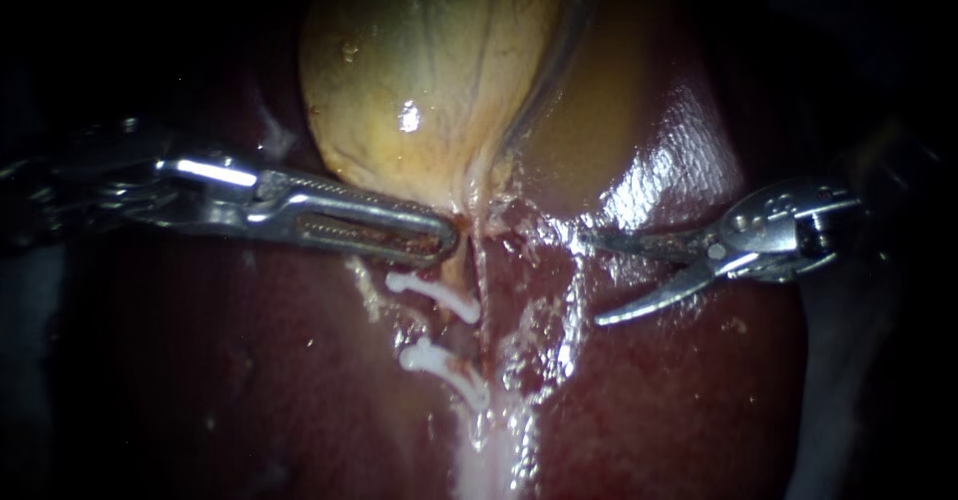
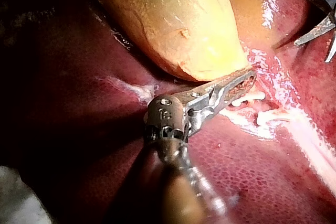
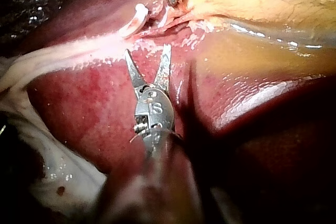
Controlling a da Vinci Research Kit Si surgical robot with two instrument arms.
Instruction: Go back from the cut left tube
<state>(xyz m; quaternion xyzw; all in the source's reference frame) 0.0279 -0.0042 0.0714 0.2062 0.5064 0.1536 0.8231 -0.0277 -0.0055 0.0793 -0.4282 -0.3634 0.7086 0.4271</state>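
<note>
The right instrument (image 1: 591, 280) is hovering over bare liver (image 1: 679, 390), its jaws spread wide and gripping nothing, apart from the tube (image 1: 456, 272). Two white clips (image 1: 434, 295) are sitting on that tube. Just beyond, the left instrument (image 1: 444, 241) is clamping the gallbladder (image 1: 419, 71) at its narrow end. The left wrist view is catching only the other instrument's tips.

Gallbladder (image 1: 429, 71) lies on the liver (image 1: 230, 360), far centre. My left instrument (image 1: 447, 241) reaches in from the left, with its tip at the gallbladder's near end. Just nearer than that tip sit the far clip (image 1: 434, 293) and then the near clip (image 1: 444, 368). My right instrument (image 1: 591, 280) is right of both, apart, over the liver.
</note>
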